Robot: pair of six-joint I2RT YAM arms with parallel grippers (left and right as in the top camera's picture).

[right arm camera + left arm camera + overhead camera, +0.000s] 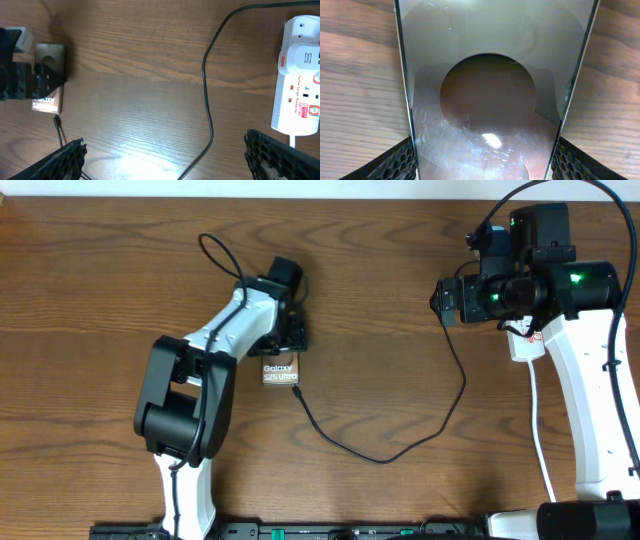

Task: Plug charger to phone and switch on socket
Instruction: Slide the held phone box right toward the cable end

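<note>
Item one, closest to your arm bases: the charger (380, 459), a thin black cable lying slack on the wooden table (100, 260). It sags in a wide loop toward the near edge, then climbs on the right toward the right arm. Item two: its plug tip (296, 392), at the left end of that loop, right against the lower right corner of the phone (281, 371). You cannot tell from these views whether the tip is seated in the port or only touching it. Item three: the phone itself, left of centre on the table, its brown face with the white lettering turned up to the overhead camera. Item four: your left gripper (285, 345), just beyond the lettering and clamped across the phone's width. In the left wrist view, the silvery side fills the space between the two black pads (395, 162), with each long edge meeting a pad. Item five, right side: a thick white cord (538, 430) running along the right arm from the near edge up to the socket (299, 75). The socket is a white strip with red marks, well apart from the phone and largely covered from above by the arm. Item six, farthest: your right gripper (164, 142), jaws spread wide above bare wood and the cable, gripping nothing, with the socket off to one side.
</note>
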